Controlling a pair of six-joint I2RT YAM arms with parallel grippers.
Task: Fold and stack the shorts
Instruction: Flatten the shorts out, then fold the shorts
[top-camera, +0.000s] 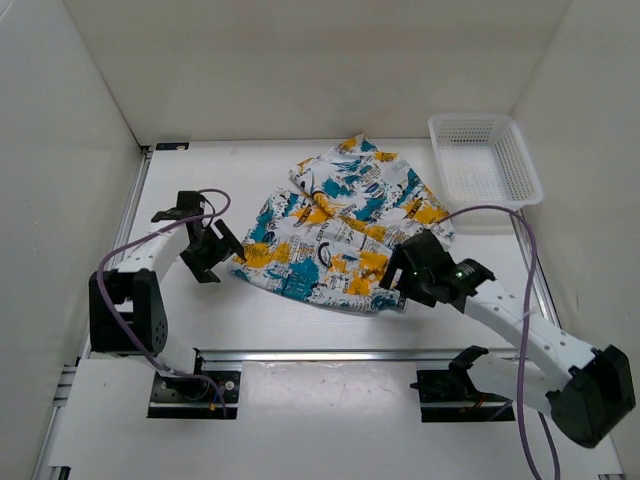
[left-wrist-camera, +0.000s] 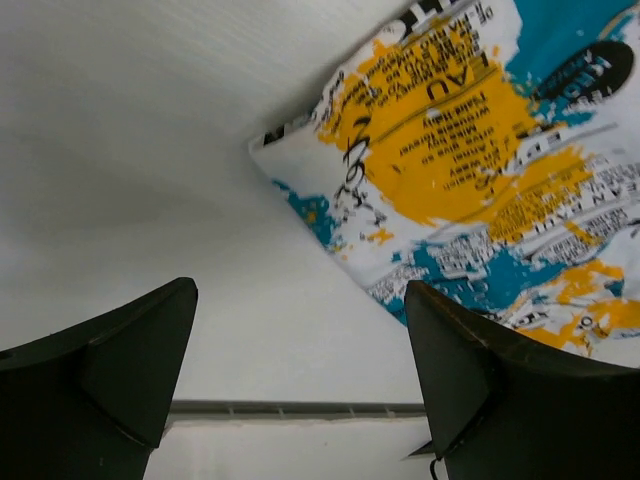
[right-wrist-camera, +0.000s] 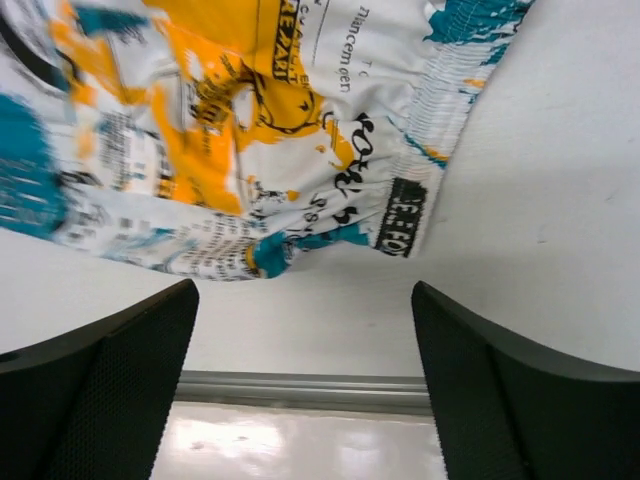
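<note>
The printed shorts (top-camera: 340, 225) lie spread on the white table in the top view, white with teal, yellow-orange and black print. My left gripper (top-camera: 222, 252) is open and empty just left of the shorts' near left corner; that corner shows in the left wrist view (left-wrist-camera: 450, 150). My right gripper (top-camera: 396, 283) is open and empty at the shorts' near right edge; the waistband corner with a black label shows in the right wrist view (right-wrist-camera: 300, 130).
A white plastic mesh basket (top-camera: 484, 160) stands at the back right. White walls enclose the table on the left, back and right. A metal rail (top-camera: 320, 355) runs along the table's near edge.
</note>
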